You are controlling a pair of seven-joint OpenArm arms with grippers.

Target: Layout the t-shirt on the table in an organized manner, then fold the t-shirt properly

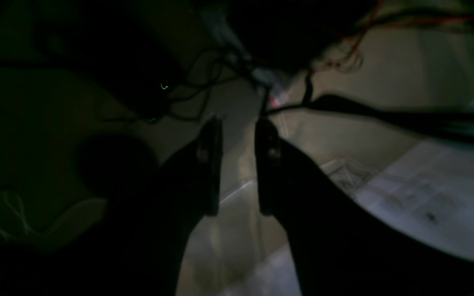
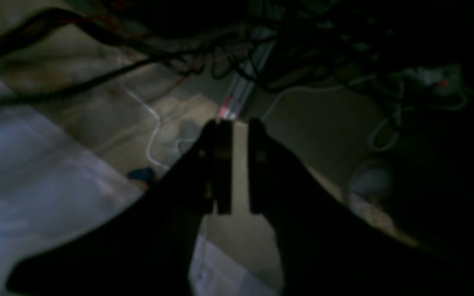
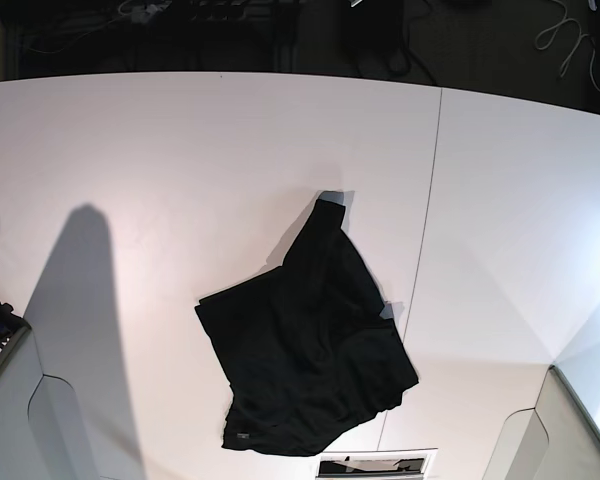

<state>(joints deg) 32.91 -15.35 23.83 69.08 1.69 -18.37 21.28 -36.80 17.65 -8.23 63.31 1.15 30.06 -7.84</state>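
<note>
The t-shirt (image 3: 305, 360) lies on the table (image 3: 180, 170), near the front edge and a little right of the middle. The seam line (image 3: 430, 200) runs front to back just beside the shirt's right side.

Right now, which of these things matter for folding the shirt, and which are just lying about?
Part of the job:
- the t-shirt, crumpled in a black heap
- the table, white, under it

Just lying about:
- tangled cables on the floor past the table edge
- a white cord beyond the far edge
</note>
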